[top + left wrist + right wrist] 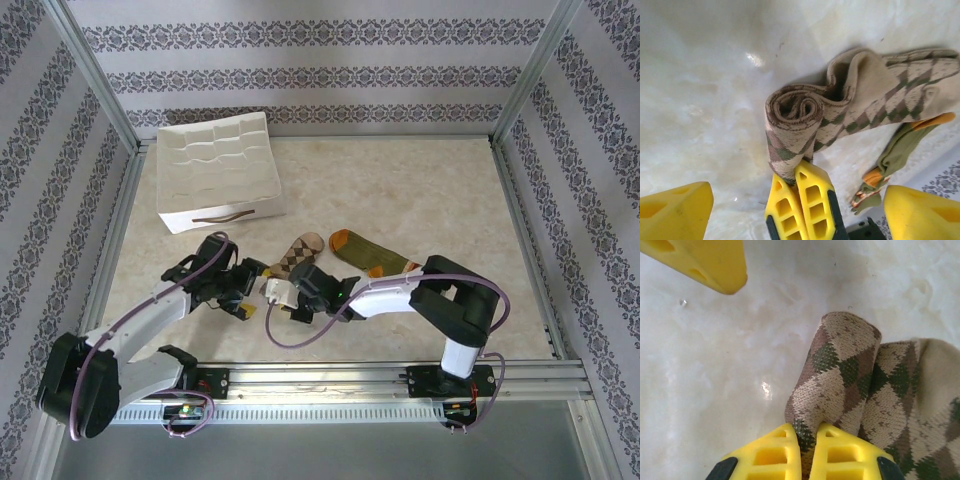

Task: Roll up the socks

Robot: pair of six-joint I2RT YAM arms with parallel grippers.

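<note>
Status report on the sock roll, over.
Left gripper open, by the roll. Right gripper shut on argyle sock, one end partly rolled. Green sock alongside, unrolled. White tray stands apart, far left.

There are two socks: one brown diamond sock (298, 252) and one green sock (372, 252) with orange ends. Both lie just past the handle side of the tray (180, 216). There is one white tray, with one dark handle (222, 214). There is one table (400, 190). There are two robot arms, a left arm (150, 315) and a right arm (445, 300). There are two grippers, a left gripper (249, 290) and a right gripper (809, 435), near the tray's handle side too.
</note>
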